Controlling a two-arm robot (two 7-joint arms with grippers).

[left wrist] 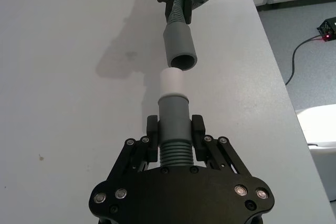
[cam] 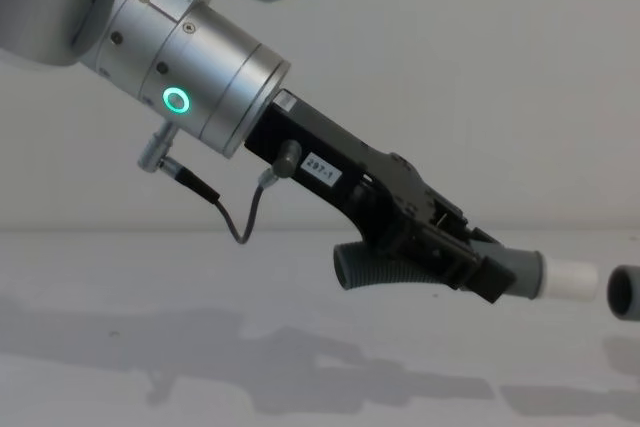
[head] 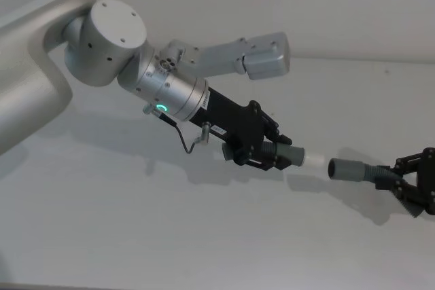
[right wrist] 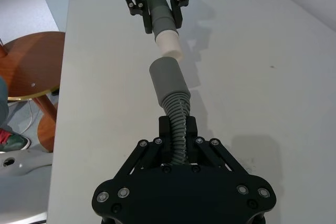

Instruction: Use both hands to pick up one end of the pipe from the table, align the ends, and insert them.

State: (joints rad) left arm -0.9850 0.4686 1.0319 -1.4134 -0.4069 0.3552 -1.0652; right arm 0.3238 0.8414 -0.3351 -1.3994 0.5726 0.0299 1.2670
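You have both pieces lifted clear of the table (head: 136,222). The left gripper (head: 262,154) is clamped on the ribbed elbow (left wrist: 173,129), its white stub (left wrist: 170,82) pointing at the right gripper (head: 411,185). That gripper is clamped on the ribbed hose behind the grey tube (right wrist: 168,80). The tube's open mouth (left wrist: 184,61) sits just beyond the stub, not touching, slightly off-axis. Judgement: trim the angle, then close along that shared line.

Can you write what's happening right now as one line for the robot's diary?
left pincer: shut on elbow piece | right pincer: shut on ribbed hose | white stub facing collar mouth, small gap, not inserted | both above table
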